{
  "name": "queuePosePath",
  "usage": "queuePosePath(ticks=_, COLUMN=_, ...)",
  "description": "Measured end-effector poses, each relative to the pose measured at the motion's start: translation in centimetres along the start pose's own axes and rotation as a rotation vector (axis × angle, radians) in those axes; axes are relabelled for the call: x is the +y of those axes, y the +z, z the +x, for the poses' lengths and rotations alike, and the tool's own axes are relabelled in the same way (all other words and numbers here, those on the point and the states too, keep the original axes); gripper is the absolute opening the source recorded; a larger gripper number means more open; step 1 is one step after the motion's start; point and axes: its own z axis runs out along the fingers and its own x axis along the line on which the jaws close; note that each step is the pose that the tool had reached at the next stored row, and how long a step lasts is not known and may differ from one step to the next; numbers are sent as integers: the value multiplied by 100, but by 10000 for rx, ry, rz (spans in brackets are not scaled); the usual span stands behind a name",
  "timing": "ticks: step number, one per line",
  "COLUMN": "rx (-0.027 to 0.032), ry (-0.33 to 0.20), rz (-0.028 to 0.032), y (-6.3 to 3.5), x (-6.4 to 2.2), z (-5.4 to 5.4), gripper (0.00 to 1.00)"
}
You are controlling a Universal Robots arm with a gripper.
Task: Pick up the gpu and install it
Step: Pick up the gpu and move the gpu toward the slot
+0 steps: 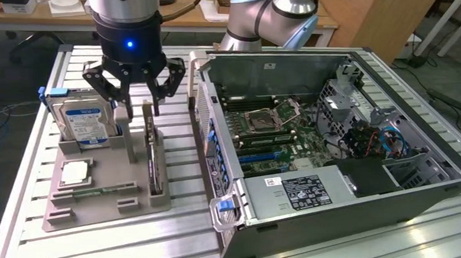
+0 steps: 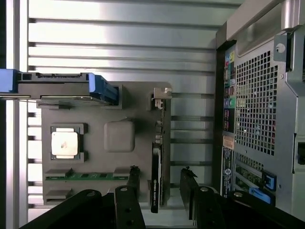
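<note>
Gripper: we see the gripper (image 1: 141, 108) hanging over the holder, its dark jointed fingers (image 2: 127, 205) spread wide and holding nothing.
Gpu: the gpu (image 1: 155, 160) stands on edge in a slot of the holder, a thin dark card with a narrow silver bracket at one end. In the wrist view the fingers sit on either side of its edge (image 2: 156, 176), apart from it as far as we can tell.
Holder: a matte grey moulded tray (image 1: 100, 211) with blocky ribs and pockets.
Other parts: a boxy silver hard drive (image 1: 84, 124) with a blue-white label, upright; a square silver processor (image 1: 76, 172), flat; a green memory stick (image 1: 105, 188).
Case: an open black tower (image 1: 352, 221) with a perforated metal rear and a green board inside.
Table: ribbed aluminium slats (image 1: 413, 257) with a dull shine.
Hard to make out: only the gpu's edge shows to us, its faces turned away; the arm above the gripper is cut off.
</note>
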Motion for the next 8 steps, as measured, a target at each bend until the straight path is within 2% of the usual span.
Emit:
queuePosePath(ticks=2, rx=60, ry=12, rz=0, y=22, x=-2, z=0, gripper=47)
queuePosePath(ticks=4, rx=91, ry=26, rz=0, y=50, x=-4, z=2, gripper=47)
queuePosePath(ticks=8, rx=101, ry=46, rz=0, y=122, x=-13, z=-1, gripper=47)
